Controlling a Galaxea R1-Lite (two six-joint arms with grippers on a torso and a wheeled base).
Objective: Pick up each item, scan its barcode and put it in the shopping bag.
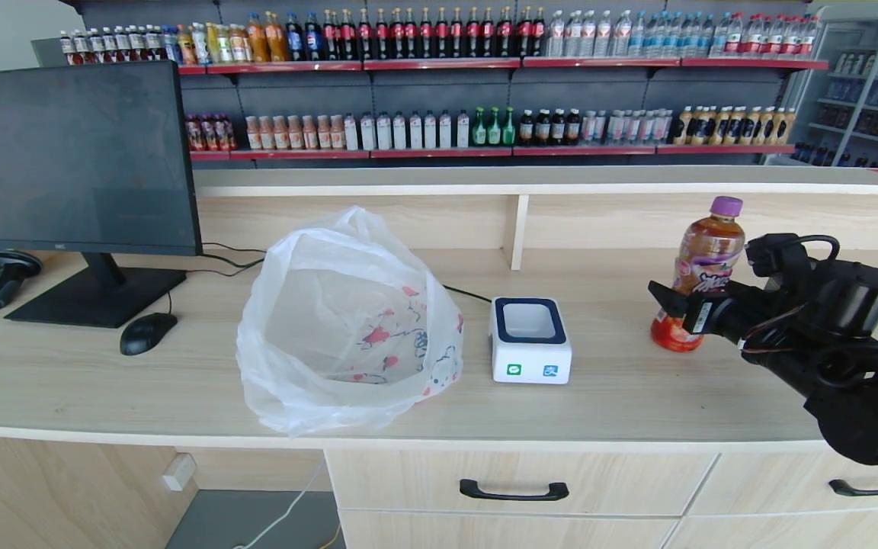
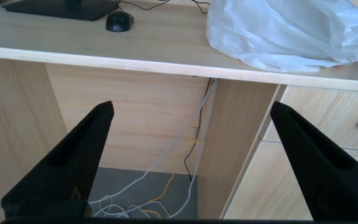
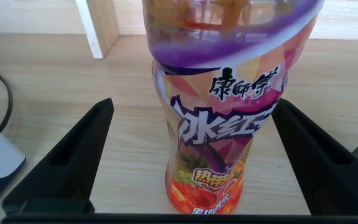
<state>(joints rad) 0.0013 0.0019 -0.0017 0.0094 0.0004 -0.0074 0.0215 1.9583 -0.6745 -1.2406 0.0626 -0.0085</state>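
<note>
Right hand [image 3: 191, 109] was open: fingers spread wide, bottle [image 1: 702, 267] standing between them. The right wrist view showed a gap on each side, so no grip. In the head view one finger sat in front of the bottle's lower half.

Bottle was upright on the worktop [image 1: 637, 404], right of centre in the head view. Purple cap, orange-brown drink, colourful label.

Left hand [image 2: 191, 109] was open too, nothing between its fingers. It sat just above the level of the worktop's front edge, facing the open bay under it, where loose cables [image 2: 166, 186] hung down to the floor.

Shopping bag [image 1: 347, 328] — thin white plastic with red and blue print — sat centre-left of the head view, mouth gaping upward, lower edge close to the worktop's front edge. The barcode scanner [image 1: 530, 339], a small white box with a dark-rimmed window on top, stood just beside the bag on its right, between bag and bottle. Bottle was well apart from the scanner.

Rest of the scene:
- The monitor [image 1: 73, 152] was in the upper left of the frame, screen dark, on a black stand.
- The black mouse [image 1: 148, 332] lay near the stand, between it and the bag.
- A handheld scan gun [image 1: 4, 278] was at the far left edge, beside the stand.
- Shelves [image 1: 485, 65] of bottled drinks ran across the top of the frame, behind the worktop.
- Drawers with black handles [image 1: 514, 490] ran along the bottom, centre to right.
</note>
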